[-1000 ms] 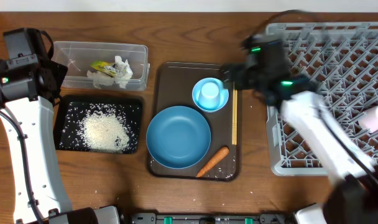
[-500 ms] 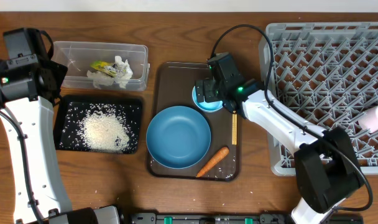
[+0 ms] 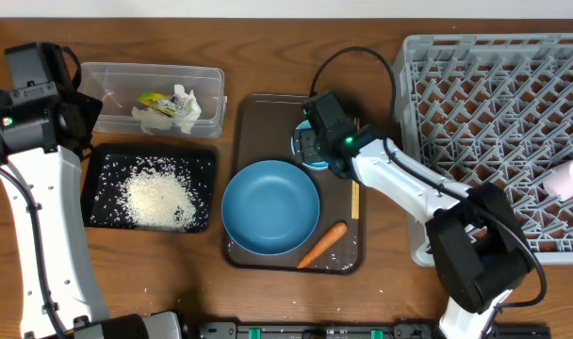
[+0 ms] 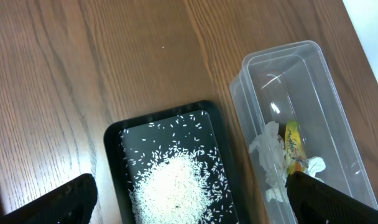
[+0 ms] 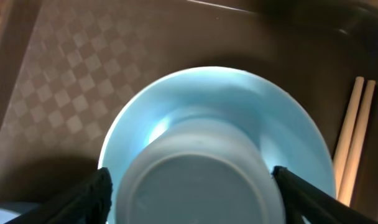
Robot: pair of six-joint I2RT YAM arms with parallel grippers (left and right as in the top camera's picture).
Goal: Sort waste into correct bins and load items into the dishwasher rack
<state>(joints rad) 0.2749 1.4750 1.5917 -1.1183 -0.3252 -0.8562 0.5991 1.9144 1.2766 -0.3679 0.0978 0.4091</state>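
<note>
A light-blue cup (image 5: 198, 180) stands upside down inside the small light-blue bowl (image 5: 288, 143) at the back of the brown serving tray (image 3: 258, 122). My right gripper (image 5: 192, 193) is low over it, open, one finger on each side of the cup and close to its wall. Beside the bowl lie the chopsticks (image 5: 354, 137). The large blue dish (image 3: 270, 207) and the carrot (image 3: 322, 245) sit nearer the front. My left gripper (image 4: 189, 199) hangs wide open and empty above the black tray (image 4: 114, 149) of rice (image 4: 170, 186). In the clear tub (image 4: 313, 56) lie the white paper (image 4: 267, 152) and the wrapper (image 4: 293, 146).
The grey dishwasher rack (image 3: 494, 104) fills the right side, with a pale pinkish item (image 3: 569, 179) at its right edge. A few rice grains (image 3: 145, 292) lie on the wood in front of the black tray.
My right arm swung left from the rack down onto the bowl, and its jaws narrowed around the cup. The left arm has not moved.
</note>
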